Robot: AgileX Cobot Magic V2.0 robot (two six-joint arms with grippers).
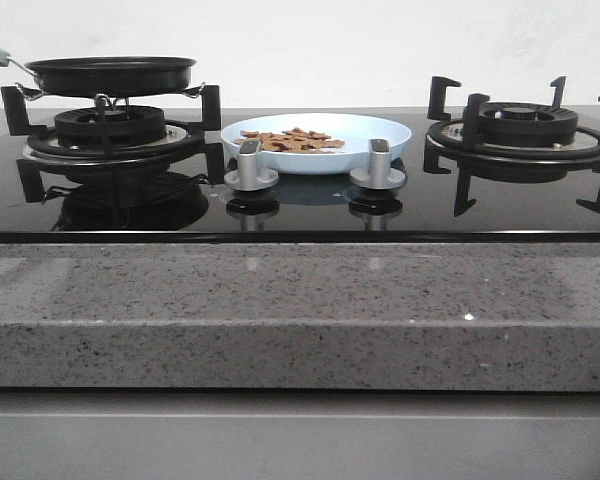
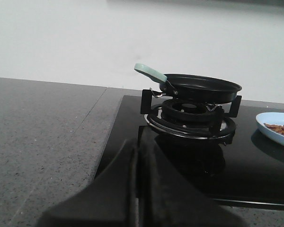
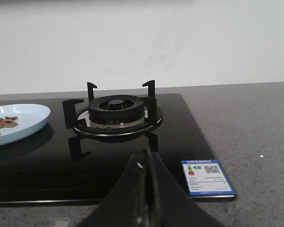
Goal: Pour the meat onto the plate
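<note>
The pale light-blue plate sits on the black glass hob between the two burners, with a loose pile of orange-brown meat in it. The plate and meat also show in the left wrist view, and the plate and meat in the right wrist view. The black frying pan with a pale green handle rests on the left burner. My left gripper is shut and empty, low in front of the left burner. My right gripper is shut and empty, in front of the right burner. Neither gripper shows in the front view.
Two silver knobs stand in front of the plate. The right burner is bare. A blue-and-white label sticks to the hob's near right corner. A grey speckled stone counter surrounds the hob; a white wall stands behind.
</note>
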